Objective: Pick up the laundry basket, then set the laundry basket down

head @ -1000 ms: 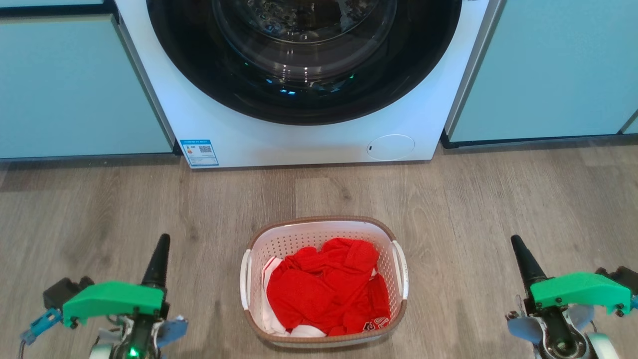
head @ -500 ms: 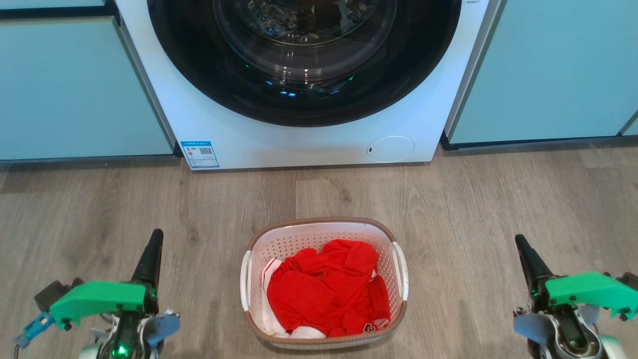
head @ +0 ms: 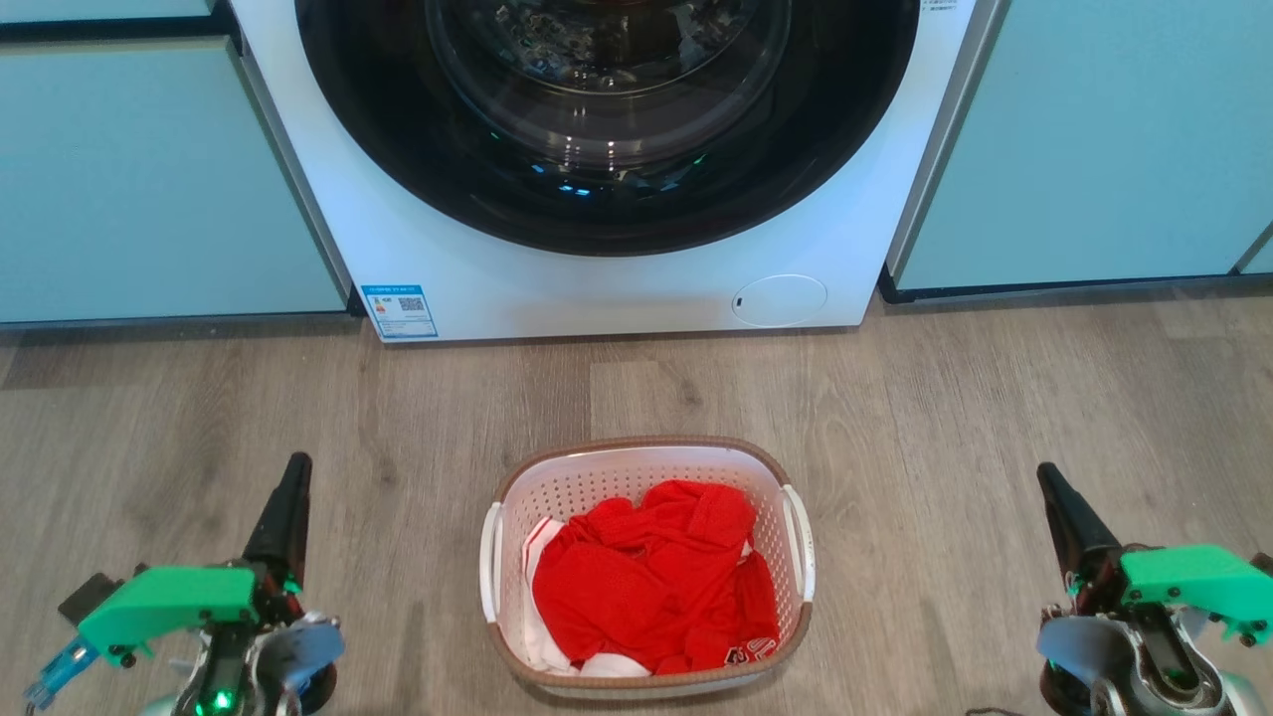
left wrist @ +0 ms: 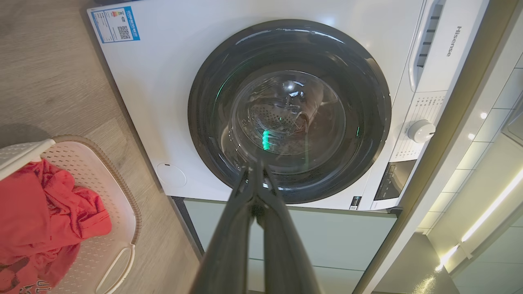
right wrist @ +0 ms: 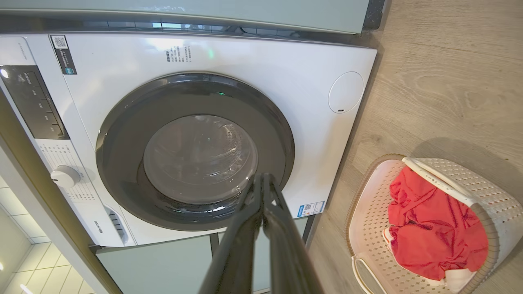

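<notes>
The laundry basket [head: 646, 459] stands on the wooden floor in front of the washer, white and perforated with a brown rim and white side handles, holding red clothes [head: 651, 577]. It also shows at the left edge of the left wrist view [left wrist: 122, 212] and at the lower right of the right wrist view [right wrist: 367, 220]. My left gripper [head: 295, 467] is shut and empty, well left of the basket. My right gripper [head: 1046, 475] is shut and empty, well right of it. Both point toward the washer, fingertips touching [left wrist: 255, 167] [right wrist: 263, 177].
A white front-loading washer [head: 597, 288] with a dark round door stands straight ahead, its door closed. Pale green cabinets [head: 149, 179] flank it on both sides. Bare wooden floor [head: 945, 398] lies around the basket.
Both grippers have moved outward and slightly forward, away from the basket. The view has tilted a little, so the washer and basket sit slightly lower. The basket itself has not moved.
</notes>
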